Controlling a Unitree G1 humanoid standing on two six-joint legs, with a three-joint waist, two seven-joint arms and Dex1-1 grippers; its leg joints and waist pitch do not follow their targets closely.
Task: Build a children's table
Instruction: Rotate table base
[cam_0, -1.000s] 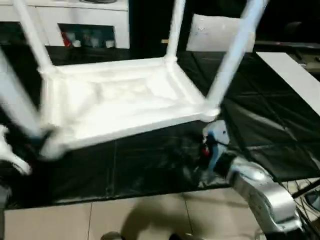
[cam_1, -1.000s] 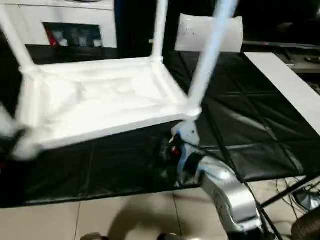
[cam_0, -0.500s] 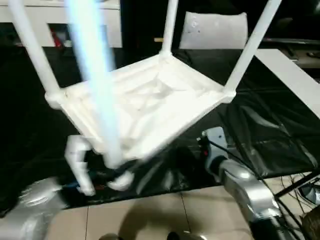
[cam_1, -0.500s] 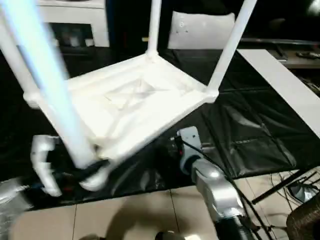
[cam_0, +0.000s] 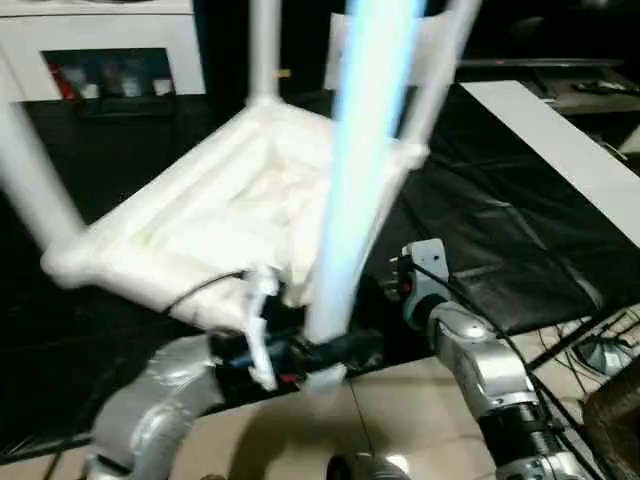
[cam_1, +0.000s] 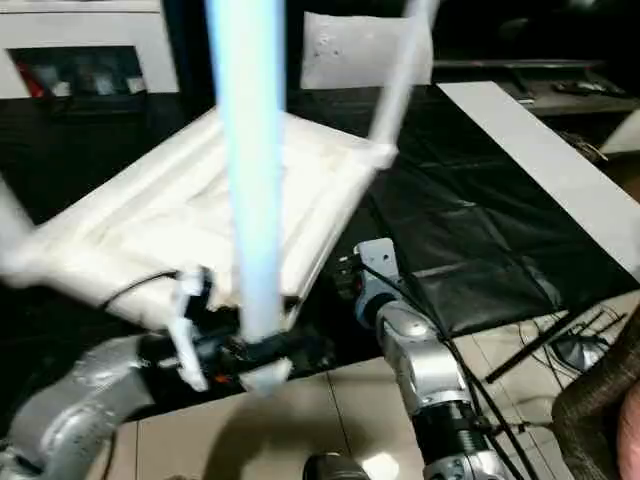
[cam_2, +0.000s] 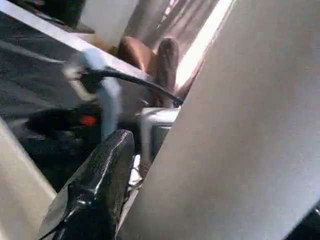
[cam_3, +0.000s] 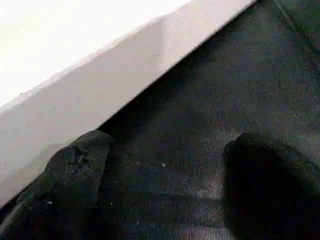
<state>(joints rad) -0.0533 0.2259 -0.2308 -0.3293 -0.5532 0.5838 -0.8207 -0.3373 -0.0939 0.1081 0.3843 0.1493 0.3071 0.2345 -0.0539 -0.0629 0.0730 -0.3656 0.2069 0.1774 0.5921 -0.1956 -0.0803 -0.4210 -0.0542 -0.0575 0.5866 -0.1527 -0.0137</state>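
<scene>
The children's table (cam_0: 230, 215) rests upside down and at an angle on the black mat, white ribbed underside up, its legs pointing upward. The nearest leg (cam_0: 360, 150) rises through the middle of the picture. My left gripper (cam_0: 335, 352) reaches across the front and is shut on the base of that leg at the near corner socket. In the left wrist view one black finger (cam_2: 95, 190) presses against the broad white leg (cam_2: 240, 140). My right gripper (cam_3: 165, 200) is open low beside the table's right rim (cam_3: 75, 100), with only mat between its fingers (cam_3: 75, 170).
A black mat (cam_0: 490, 220) covers the raised worktable under the table, with pale tiles (cam_0: 400, 400) in front of it. A long white board (cam_0: 560, 140) lies at the right, a white shelf unit (cam_0: 100, 50) stands at the back left, and cables (cam_0: 600, 350) trail at the lower right.
The table has swung round and its near corner has come toward me. My left arm has moved right across the front with the near leg, which now stands in the middle. The right arm barely moved.
</scene>
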